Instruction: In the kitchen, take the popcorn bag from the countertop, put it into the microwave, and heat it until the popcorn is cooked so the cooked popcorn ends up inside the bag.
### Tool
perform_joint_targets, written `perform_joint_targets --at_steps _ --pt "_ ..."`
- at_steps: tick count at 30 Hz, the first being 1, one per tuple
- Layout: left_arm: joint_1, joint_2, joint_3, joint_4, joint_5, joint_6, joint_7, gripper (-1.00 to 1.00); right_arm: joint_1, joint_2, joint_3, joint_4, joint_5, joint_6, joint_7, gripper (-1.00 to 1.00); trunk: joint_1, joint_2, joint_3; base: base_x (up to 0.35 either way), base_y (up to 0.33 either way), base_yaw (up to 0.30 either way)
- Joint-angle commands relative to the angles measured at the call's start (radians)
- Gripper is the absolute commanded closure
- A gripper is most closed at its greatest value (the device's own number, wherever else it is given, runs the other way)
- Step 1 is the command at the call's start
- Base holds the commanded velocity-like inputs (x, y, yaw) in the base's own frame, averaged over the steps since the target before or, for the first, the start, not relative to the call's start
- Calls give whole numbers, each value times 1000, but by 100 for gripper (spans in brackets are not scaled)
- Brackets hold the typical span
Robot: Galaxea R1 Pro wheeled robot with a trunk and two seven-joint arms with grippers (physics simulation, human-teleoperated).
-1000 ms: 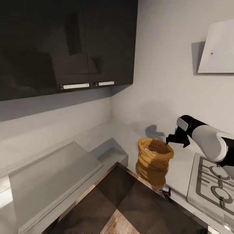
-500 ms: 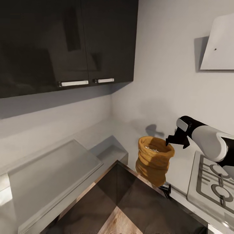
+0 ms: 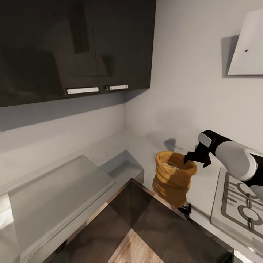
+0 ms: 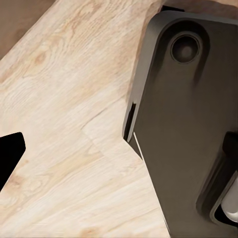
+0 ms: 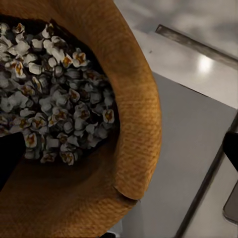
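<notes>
On the left I see dark cabinets up on the wall and the grey countertop below. In the middle, my right gripper is open around the popcorn bag's rim, fingers not yet closed on the edge, and the bag stands on the counter near its edge. The popcorn sits inside. On the right is the hob. I think I should carry the bag slowly and keep its mouth up, so nothing spills. My left gripper's fingers I cannot tell.
</notes>
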Motion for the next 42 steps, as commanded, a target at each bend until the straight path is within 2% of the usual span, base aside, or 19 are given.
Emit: perform_joint_targets --at_steps 1,42 --pt "0 0 4 -3 0 5 0 -100 -2 0 -10 2 3 0 -7 -100 0 -2 -3 0 0 0" --pt "0 0 4 -3 0 5 0 -100 -2 -5 -8 27 3 0 -8 -100 0 -2 -66 10 -5 0"
